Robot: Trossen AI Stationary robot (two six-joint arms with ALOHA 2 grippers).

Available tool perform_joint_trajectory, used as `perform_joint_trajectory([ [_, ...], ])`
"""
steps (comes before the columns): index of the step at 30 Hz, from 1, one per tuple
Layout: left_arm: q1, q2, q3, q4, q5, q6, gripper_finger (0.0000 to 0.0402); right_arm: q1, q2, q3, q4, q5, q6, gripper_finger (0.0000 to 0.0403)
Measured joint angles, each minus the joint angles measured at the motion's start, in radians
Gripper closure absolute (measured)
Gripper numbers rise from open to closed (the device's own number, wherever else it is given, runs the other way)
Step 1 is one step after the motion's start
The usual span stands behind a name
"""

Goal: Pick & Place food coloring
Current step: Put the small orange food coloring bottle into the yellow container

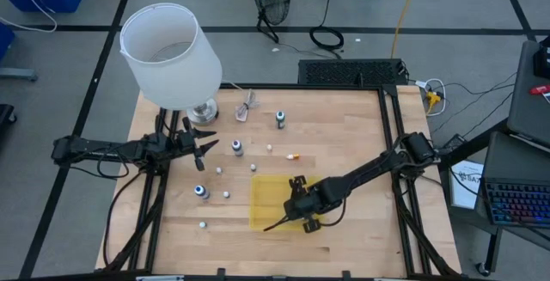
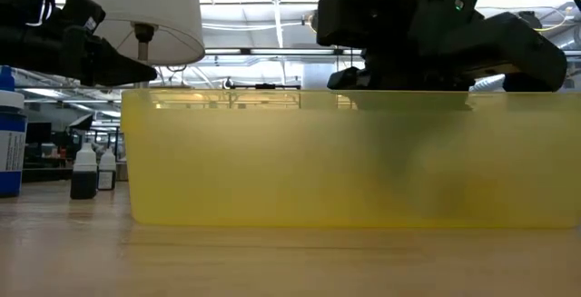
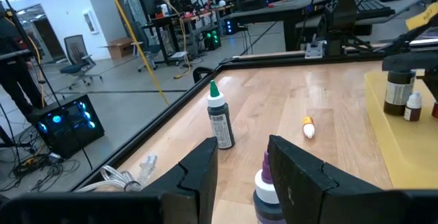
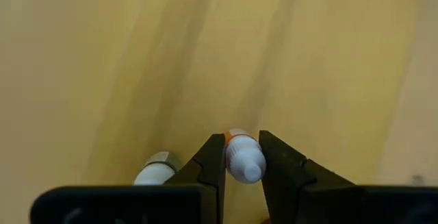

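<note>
Right wrist view: right gripper point(image 4: 242, 157) clamps a small white-capped food coloring bottle point(image 4: 243, 159) above the yellow tray point(image 4: 102, 59); left gripper point(image 3: 239, 172) is empty, short of a purple bottle point(image 3: 265, 186), fingers parted.

A grey floor point(image 1: 77, 66) with dark seams surrounds the wooden table point(image 1: 344, 126); cables point(image 1: 326, 36) trail at the far side, a keyboard point(image 1: 520, 204) sits right.

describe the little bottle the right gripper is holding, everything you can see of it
The small bottle is whitish plastic with an orange band near one end and a rounded tip facing the wrist camera. It is clamped between the right gripper's two dark fingers, over the yellow tray. Another pale bottle lies just beside it.
</note>
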Motion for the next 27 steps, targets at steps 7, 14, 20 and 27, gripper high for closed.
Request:
perform_joint_trajectory([
  [7,0.0,0.0,0.0,0.0,0.0,0.0,0.027,-0.001,0.0,0.0,0.001,-0.002,0.038,0.0285],
  [14,0.0,0.0,0.0,0.0,0.0,0.0,0.027,0.001,-0.011,0.0,0.003,-0.003,0.052,0.0213],
  [20,0.0,0.0,0.0,0.0,0.0,0.0,0.027,0.001,-0.095,0.0,0.014,-0.002,0.052,0.021],
  [27,0.0,0.0,0.0,0.0,0.0,0.0,0.027,-0.032,-0.295,0.0,0.021,0.138,-0.029,0.0218],
])
